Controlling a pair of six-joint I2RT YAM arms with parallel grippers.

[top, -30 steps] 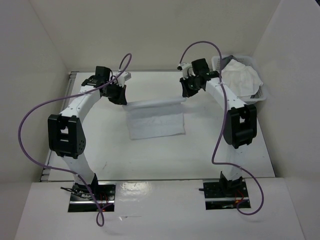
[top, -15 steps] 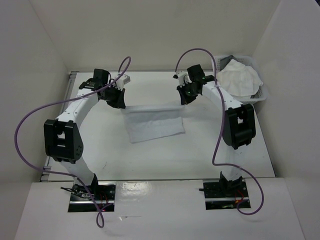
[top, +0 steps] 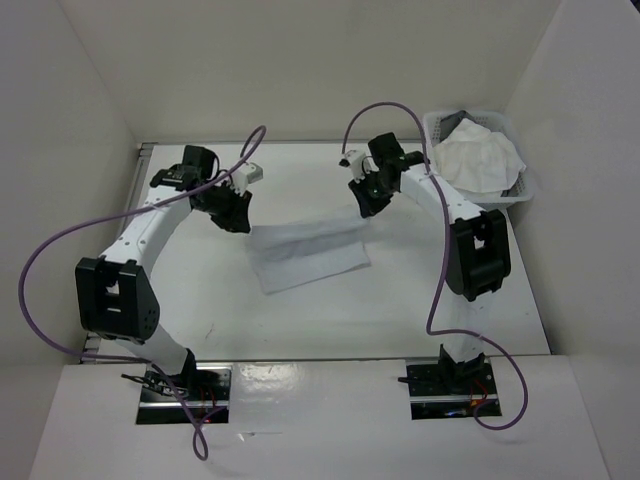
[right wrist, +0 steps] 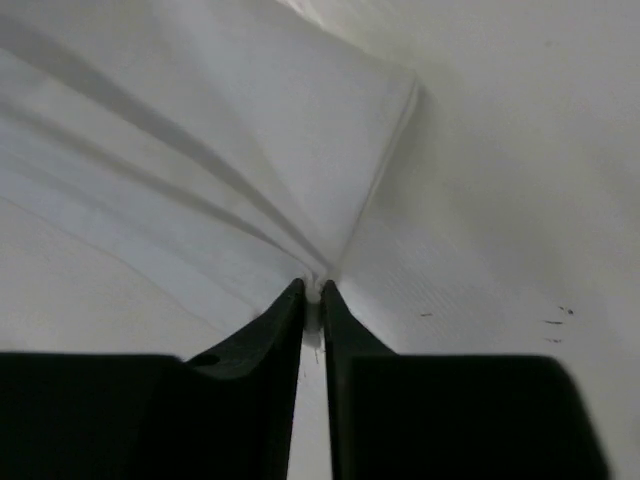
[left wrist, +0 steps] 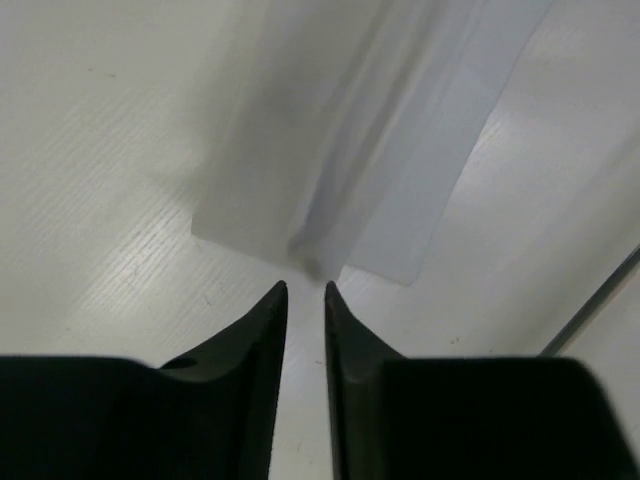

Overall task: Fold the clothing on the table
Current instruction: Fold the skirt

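**Setting the folded edge down, corner by corner**

On the left, the left gripper (top: 234, 210) hangs well above the surface (top: 200, 300), at the far-left corner of the clothing (top: 312, 255). Its wrist view shows the jaws a narrow slit apart with bare surface in the gap. The blurred cloth corner sits just off the tips, so I judge that this corner is let go.

The clothing lies mid-surface, between the two grippers and just nearer the bases. Its long axis runs left to right but is slightly skewed. The near-left corner points back toward the left arm's base, and the right end sits a little farther away. The far edge is creased.

The right gripper (top: 364, 206) is at the far-right corner. Its jaws are almost together, a thin sliver of cloth shows between them, and creases fan out from the tips. I take it as pinching that corner.

I judge the step to be laying the fold flat. I would lower the right side until the creases go slack, open, then lift straight up so that nothing drags. After that I would check the skew before the next fold.

The basket (top: 515, 196) at far right holds other white cloth and is well apart.
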